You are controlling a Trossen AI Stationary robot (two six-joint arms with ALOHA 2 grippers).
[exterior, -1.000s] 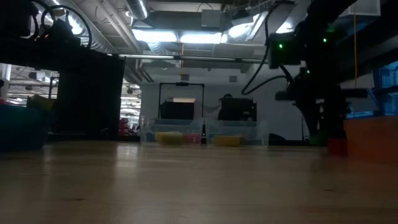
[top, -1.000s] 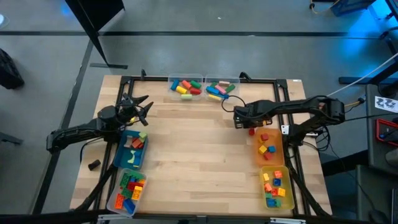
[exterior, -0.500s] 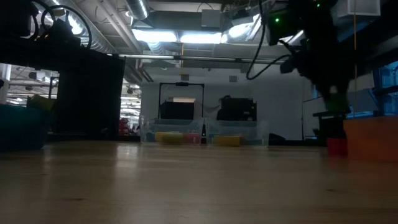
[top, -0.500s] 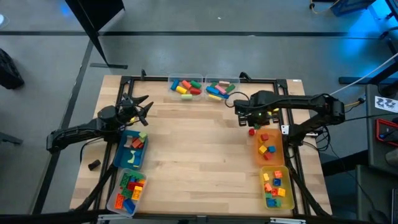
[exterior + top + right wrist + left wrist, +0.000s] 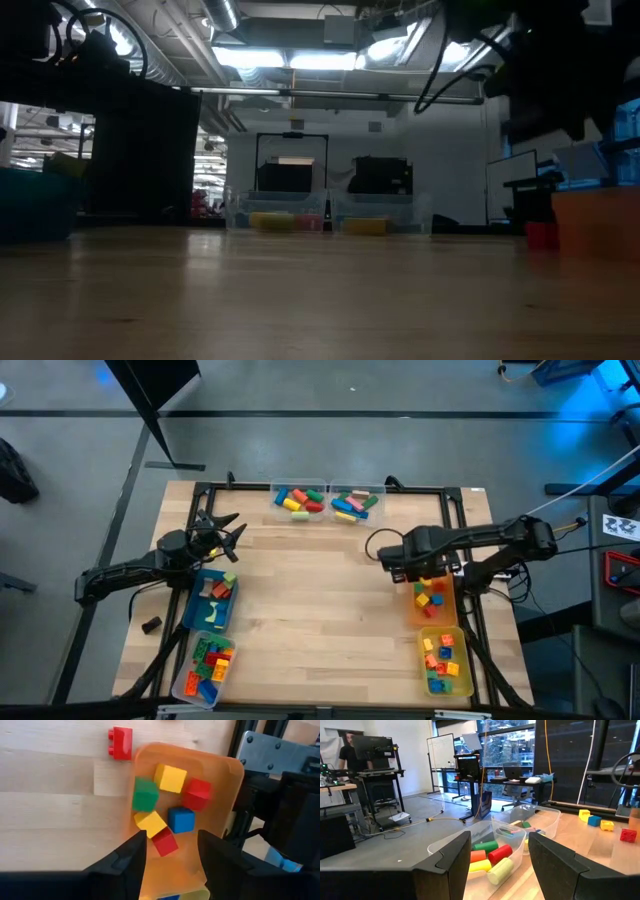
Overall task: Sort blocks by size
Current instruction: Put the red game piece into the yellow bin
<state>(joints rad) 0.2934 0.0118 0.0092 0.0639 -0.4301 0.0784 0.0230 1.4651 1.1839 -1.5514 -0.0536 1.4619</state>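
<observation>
1. Six small blocks (image 5: 172,820) (yellow, red, green and blue cubes) lie loose in the orange bin (image 5: 434,598) at the table's right edge, with the right gripper (image 5: 170,851) hanging directly above it, its fingers apart and nothing between them.
2. One red block (image 5: 120,742) sits on the bare wooden table (image 5: 320,600) just outside that bin's rim.
3. Nearer the front edge, a yellow bin (image 5: 445,660) on the right and a clear bin (image 5: 203,665) on the left hold more mixed blocks.
4. Left of centre, the left gripper (image 5: 228,532) waits spread wide and empty beside the blue bin (image 5: 210,600).
5. Two clear bins (image 5: 328,500) of longer blocks stand side by side at the far edge.
</observation>
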